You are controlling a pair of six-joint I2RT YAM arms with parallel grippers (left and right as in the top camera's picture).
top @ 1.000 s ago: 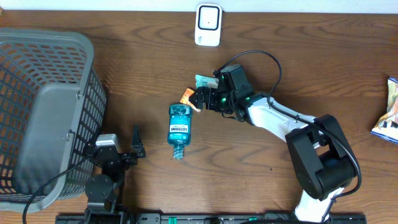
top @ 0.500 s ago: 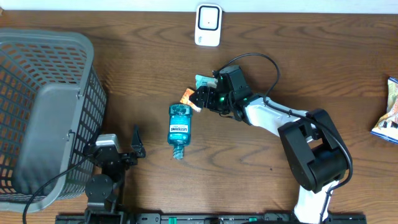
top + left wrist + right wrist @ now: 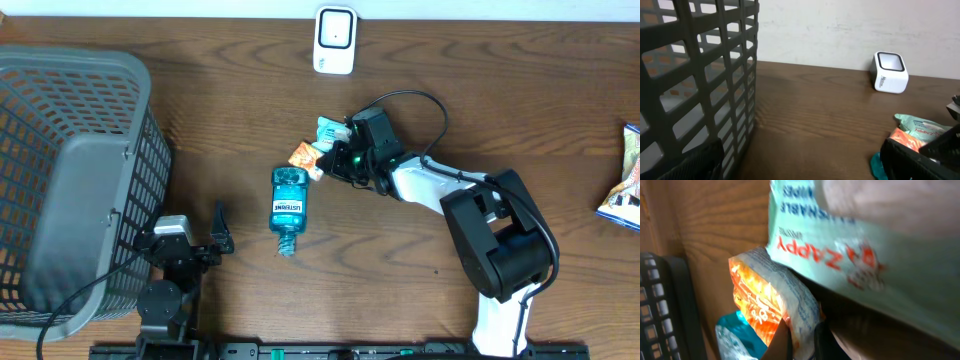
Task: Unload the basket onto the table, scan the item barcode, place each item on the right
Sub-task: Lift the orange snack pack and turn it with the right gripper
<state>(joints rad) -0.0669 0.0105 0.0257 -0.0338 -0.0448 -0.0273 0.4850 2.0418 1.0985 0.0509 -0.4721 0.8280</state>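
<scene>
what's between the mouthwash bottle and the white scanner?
In the overhead view, the orange packet and the teal wipes pack lie just past the bottle; beyond them, bare table up to the scanner.

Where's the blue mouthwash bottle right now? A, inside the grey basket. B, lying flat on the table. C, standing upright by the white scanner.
B: the mouthwash bottle lies on its side on the table, outside the basket and apart from the scanner.
</scene>
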